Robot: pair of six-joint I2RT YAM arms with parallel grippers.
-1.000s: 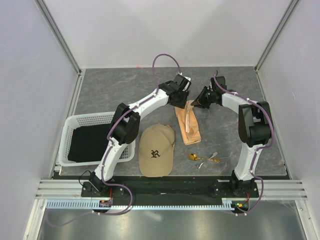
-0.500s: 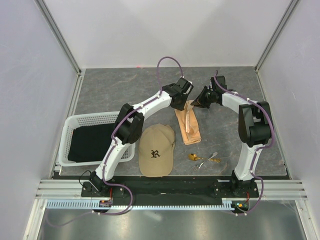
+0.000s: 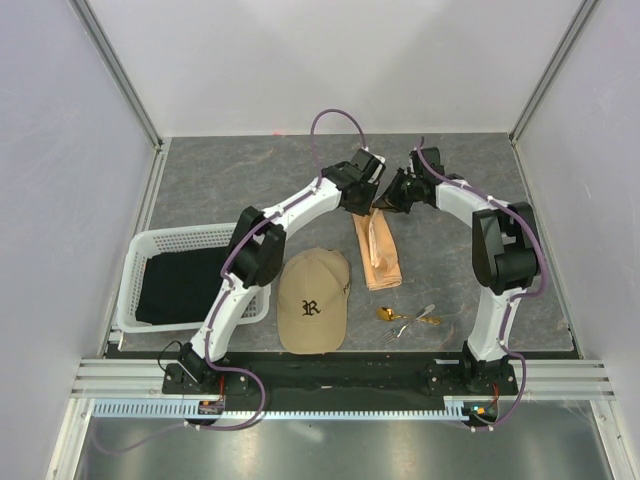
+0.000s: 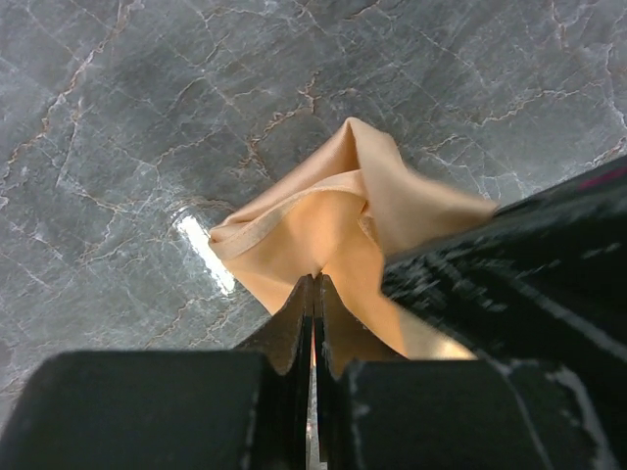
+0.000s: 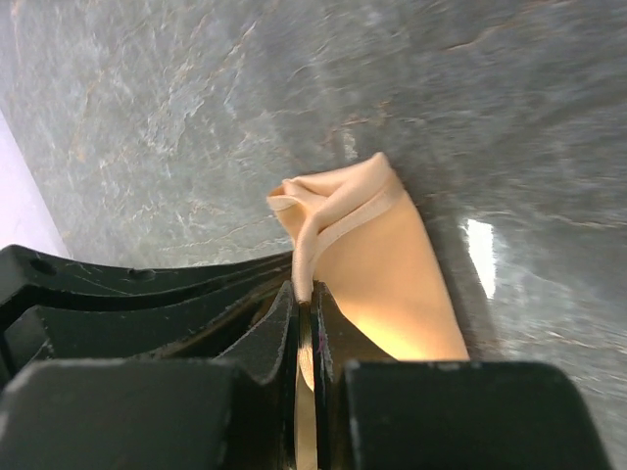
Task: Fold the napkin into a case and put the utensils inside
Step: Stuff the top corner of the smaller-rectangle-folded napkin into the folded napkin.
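Note:
The peach-orange napkin [image 3: 378, 254] lies folded into a narrow strip on the grey table, running toward the near edge. Both grippers meet at its far end. My left gripper [image 3: 368, 203] is shut on the napkin [image 4: 333, 220], pinching cloth at its tips. My right gripper [image 3: 390, 203] is shut on the napkin [image 5: 367, 245] too, a folded hem clamped between its fingers. The utensils [image 3: 408, 318], a gold spoon and silvery pieces, lie on the table near the front, right of the cap.
A tan baseball cap [image 3: 313, 298] sits just left of the napkin's near end. A white basket [image 3: 142, 256] holding a black cloth [image 3: 182, 285] stands at the left. White walls enclose the table.
My left gripper has come down onto the napkin's far end and closed on it. The right gripper has shifted left, toward the left gripper, still pinching the cloth.

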